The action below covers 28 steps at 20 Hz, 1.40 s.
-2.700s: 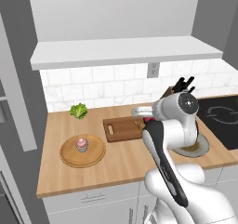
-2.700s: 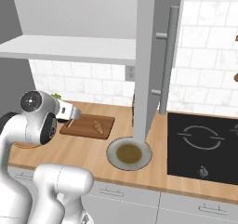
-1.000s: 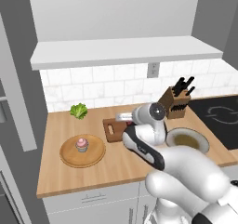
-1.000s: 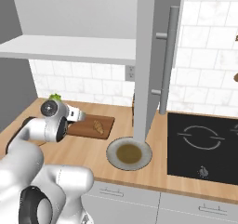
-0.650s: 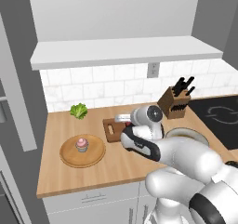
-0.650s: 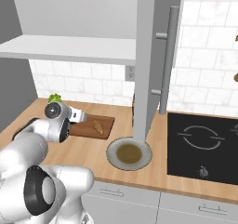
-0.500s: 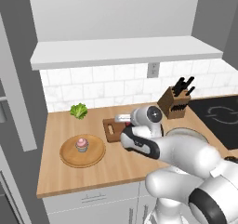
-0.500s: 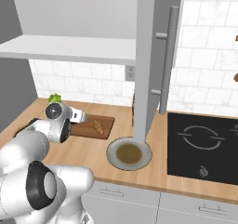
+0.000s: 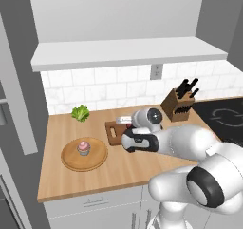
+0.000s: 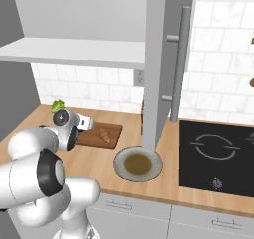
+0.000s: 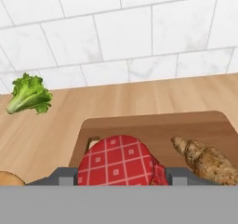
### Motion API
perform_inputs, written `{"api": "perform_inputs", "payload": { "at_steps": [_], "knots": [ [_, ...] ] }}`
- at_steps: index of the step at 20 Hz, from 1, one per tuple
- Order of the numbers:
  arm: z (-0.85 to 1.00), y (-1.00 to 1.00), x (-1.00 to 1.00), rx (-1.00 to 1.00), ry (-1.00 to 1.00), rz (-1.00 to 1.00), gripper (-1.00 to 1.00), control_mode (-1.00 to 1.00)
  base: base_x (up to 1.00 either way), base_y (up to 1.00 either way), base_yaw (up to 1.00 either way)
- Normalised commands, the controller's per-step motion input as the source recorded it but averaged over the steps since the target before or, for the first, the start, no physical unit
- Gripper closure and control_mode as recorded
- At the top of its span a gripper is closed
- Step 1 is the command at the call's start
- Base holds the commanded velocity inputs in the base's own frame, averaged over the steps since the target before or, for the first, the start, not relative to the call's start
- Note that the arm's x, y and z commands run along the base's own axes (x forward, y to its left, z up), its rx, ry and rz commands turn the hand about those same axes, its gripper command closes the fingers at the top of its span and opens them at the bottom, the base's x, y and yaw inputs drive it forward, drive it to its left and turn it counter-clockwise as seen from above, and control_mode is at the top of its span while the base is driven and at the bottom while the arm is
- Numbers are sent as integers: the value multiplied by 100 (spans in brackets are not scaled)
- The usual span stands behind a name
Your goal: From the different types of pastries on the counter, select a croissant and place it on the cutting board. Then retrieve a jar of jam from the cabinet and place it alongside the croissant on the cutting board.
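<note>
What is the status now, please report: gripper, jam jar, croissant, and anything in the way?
Gripper shut on jam jar, low over cutting board. Croissant already on board, beside jar. Nothing in the way.

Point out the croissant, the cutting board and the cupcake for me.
croissant [image 11: 207,160]: hand view, middle of its ridged body.
cutting board [image 11: 153,128]: hand view, bare top surface.
cupcake [image 9: 84,146]: left base view, pink frosting.

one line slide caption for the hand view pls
Red-checked jar held over the cutting board, croissant alongside.
</note>
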Motion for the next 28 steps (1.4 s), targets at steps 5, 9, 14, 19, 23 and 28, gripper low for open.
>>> {"api": "perform_inputs", "payload": {
  "at_steps": [5, 9, 14, 19, 23, 28],
  "knots": [
    [-38, 0, 15, 0, 1, 0, 100, -100, 0, 0, 0],
    [-10, 0, 13, 0, 0, 0, 100, -100, 0, 0, 0],
    [-9, 0, 12, 0, 0, 0, 100, -100, 0, 0, 0],
    [-2, 0, 7, 0, 0, 0, 100, -100, 0, 0, 0],
    [-1, 0, 12, 0, 0, 0, 100, -100, 0, 0, 0],
    [0, 0, 0, 0, 0, 0, 100, -100, 0, 0, 0]
  ]
}}
